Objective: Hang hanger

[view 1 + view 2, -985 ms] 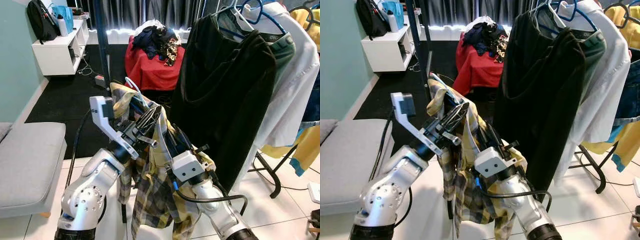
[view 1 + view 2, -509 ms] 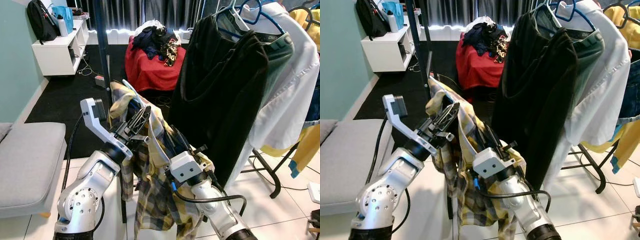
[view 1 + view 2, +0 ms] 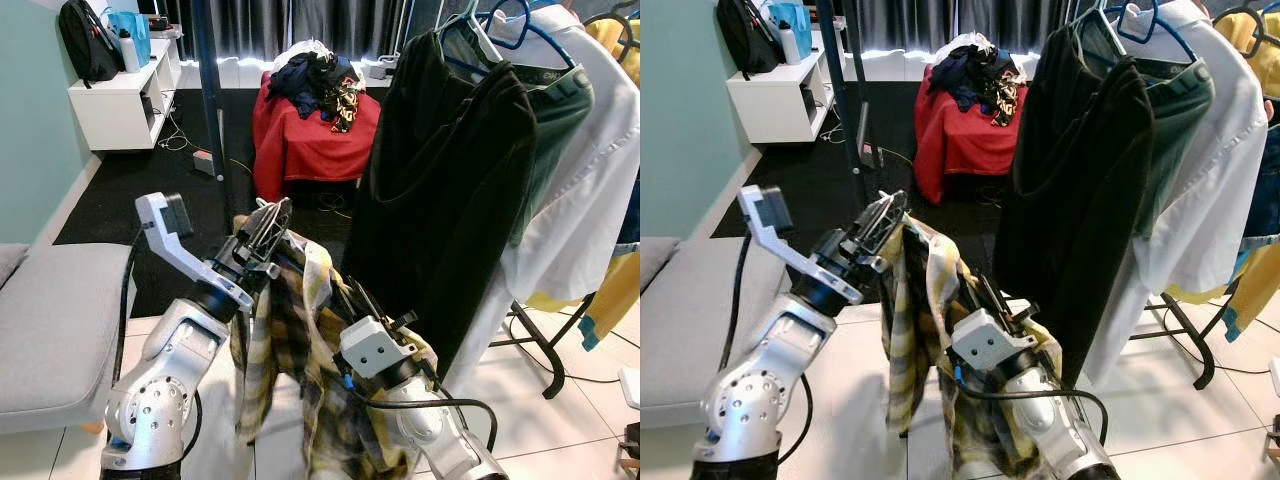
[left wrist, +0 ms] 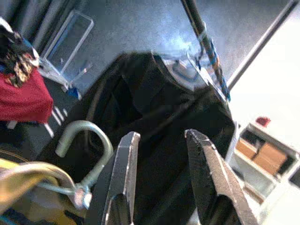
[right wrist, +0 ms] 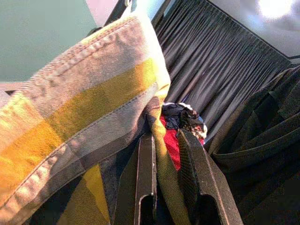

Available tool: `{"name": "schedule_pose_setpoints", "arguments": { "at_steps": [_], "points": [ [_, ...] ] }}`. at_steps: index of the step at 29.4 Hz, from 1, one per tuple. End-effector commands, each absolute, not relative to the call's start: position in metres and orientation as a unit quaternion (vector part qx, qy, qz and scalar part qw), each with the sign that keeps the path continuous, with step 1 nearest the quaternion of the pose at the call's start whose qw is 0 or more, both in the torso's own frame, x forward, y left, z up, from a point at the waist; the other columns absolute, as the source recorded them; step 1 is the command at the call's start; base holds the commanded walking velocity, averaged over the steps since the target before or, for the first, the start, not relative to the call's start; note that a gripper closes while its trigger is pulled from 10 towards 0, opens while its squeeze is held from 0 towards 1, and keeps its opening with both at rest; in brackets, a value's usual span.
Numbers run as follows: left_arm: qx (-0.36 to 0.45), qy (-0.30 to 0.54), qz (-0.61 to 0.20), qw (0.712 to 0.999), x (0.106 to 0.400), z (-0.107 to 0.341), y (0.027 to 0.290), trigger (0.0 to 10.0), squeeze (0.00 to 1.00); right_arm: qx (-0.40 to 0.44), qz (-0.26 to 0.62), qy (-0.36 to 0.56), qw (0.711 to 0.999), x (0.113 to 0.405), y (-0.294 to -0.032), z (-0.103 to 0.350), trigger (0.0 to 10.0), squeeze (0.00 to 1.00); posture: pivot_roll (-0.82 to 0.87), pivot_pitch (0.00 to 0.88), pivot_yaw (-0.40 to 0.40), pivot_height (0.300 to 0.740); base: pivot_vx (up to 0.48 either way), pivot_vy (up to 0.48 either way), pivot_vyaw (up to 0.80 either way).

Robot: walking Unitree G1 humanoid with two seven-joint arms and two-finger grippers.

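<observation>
A yellow and dark plaid shirt on a pale hanger hangs between my two arms. The hanger's hook sits just beside one finger of my left gripper, outside the gap. That left gripper stands open with nothing between its fingers, pointing up toward the black garment on the rack. My right gripper is shut on a fold of the plaid shirt, low in front of me.
A clothes rack at the right carries the black garment, a white shirt and a blue hanger. A dark pole stands ahead. Beyond it are a red-covered pile of clothes, a grey bench and a white shelf.
The plaid shirt has sagged lower and swings. My left gripper has drawn back to the left, with the hook now beside its fingers. The right gripper has sunk a little with the shirt.
</observation>
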State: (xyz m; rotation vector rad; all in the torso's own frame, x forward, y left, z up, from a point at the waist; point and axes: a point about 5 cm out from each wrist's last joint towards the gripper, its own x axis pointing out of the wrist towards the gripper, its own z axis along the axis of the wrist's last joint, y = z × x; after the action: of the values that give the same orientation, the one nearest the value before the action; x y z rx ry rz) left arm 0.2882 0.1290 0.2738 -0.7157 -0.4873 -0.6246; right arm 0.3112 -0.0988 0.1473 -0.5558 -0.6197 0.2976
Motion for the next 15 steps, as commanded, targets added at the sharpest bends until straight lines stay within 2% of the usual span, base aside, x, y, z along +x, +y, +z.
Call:
{"name": "schedule_pose_setpoints", "arguments": {
  "at_steps": [1, 4, 6, 7, 8, 9, 11, 15],
  "points": [
    [-0.356, -0.243, -0.283, 0.857, 0.289, 0.275, 0.136, 10.0, 0.00, -0.264, 0.142, -0.318, 0.899, 0.310, -0.097, 0.154, 10.0, 0.00, 0.02, 0.180, -0.016, 0.740, 0.000, 0.000, 0.00],
    [-0.347, -0.248, -0.266, 0.865, 0.291, 0.276, 0.144, 10.0, 0.00, -0.263, 0.143, -0.318, 0.899, 0.309, -0.097, 0.154, 10.0, 0.00, 0.03, 0.181, -0.018, 0.740, 0.000, 0.000, 0.00],
    [-0.305, -0.252, -0.198, 0.897, 0.300, 0.271, 0.164, 10.0, 0.00, -0.259, 0.145, -0.321, 0.899, 0.308, -0.097, 0.155, 10.0, 0.00, 0.03, 0.180, -0.020, 0.740, 0.000, 0.000, 0.00],
    [-0.305, -0.252, -0.198, 0.897, 0.300, 0.271, 0.164, 10.0, 0.00, -0.259, 0.145, -0.321, 0.899, 0.308, -0.097, 0.155, 10.0, 0.00, 0.03, 0.180, -0.020, 0.740, 0.000, 0.000, 0.00],
    [-0.254, -0.252, -0.147, 0.922, 0.304, 0.266, 0.183, 10.0, 0.00, -0.251, 0.144, -0.325, 0.900, 0.304, -0.100, 0.156, 10.0, 0.00, 0.03, 0.180, -0.020, 0.740, 0.000, 0.000, 0.00],
    [-0.254, -0.252, -0.147, 0.922, 0.304, 0.266, 0.183, 10.0, 0.00, -0.251, 0.144, -0.325, 0.900, 0.304, -0.100, 0.156, 10.0, 0.00, 0.03, 0.180, -0.020, 0.740, 0.000, 0.000, 0.00],
    [-0.214, -0.241, -0.119, 0.939, 0.304, 0.258, 0.196, 10.0, 0.00, -0.236, 0.125, -0.324, 0.908, 0.300, -0.109, 0.157, 10.0, 0.00, 0.03, 0.180, -0.020, 0.740, 0.000, 0.000, 0.00],
    [-0.191, -0.205, -0.069, 0.957, 0.303, 0.245, 0.211, 10.0, 0.00, -0.210, 0.075, -0.317, 0.922, 0.292, -0.130, 0.158, 10.0, 0.00, 0.03, 0.185, -0.017, 0.740, 0.000, 0.000, 0.00]
  ]
}}
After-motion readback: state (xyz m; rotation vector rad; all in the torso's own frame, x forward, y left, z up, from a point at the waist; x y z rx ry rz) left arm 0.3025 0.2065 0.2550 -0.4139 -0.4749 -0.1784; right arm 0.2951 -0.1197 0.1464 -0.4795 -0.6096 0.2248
